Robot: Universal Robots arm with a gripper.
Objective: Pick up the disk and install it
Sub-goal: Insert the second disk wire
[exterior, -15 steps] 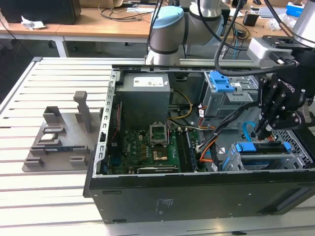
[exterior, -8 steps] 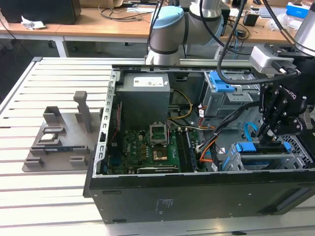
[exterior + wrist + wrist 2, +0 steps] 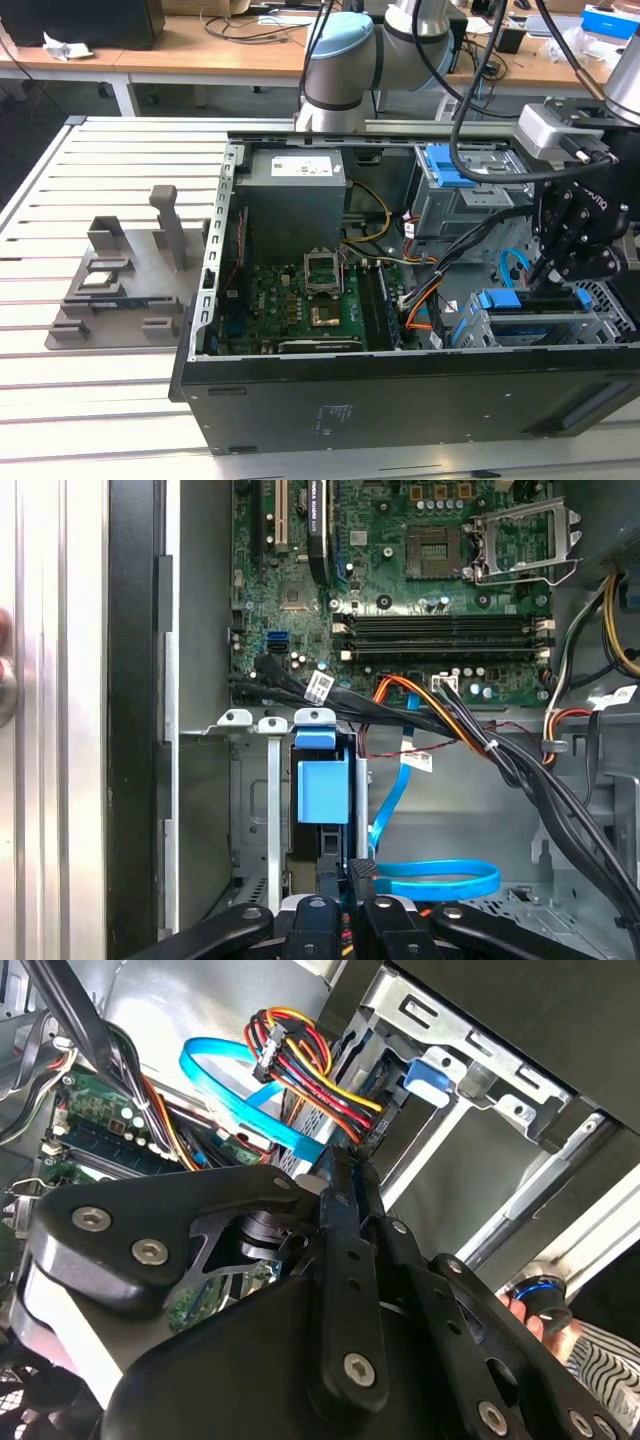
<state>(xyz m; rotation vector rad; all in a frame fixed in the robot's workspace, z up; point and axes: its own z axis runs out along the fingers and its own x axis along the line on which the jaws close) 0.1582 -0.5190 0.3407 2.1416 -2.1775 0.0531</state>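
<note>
The disk stands on edge in the grey metal drive cage at the front corner of the open computer case, on the exterior view's right. Its blue caddy end points toward the motherboard. My gripper reaches down from above onto the disk's other end. In both wrist views the black fingers sit close together on the disk's thin edge, so the gripper is shut against it with nothing between the fingers. The lower part of the disk is hidden inside the cage.
Orange, black and blue cables run right beside the cage. A second bay with a blue latch sits further back, the motherboard in the middle. A grey slotted stand is on the table. A hand shows past the case.
</note>
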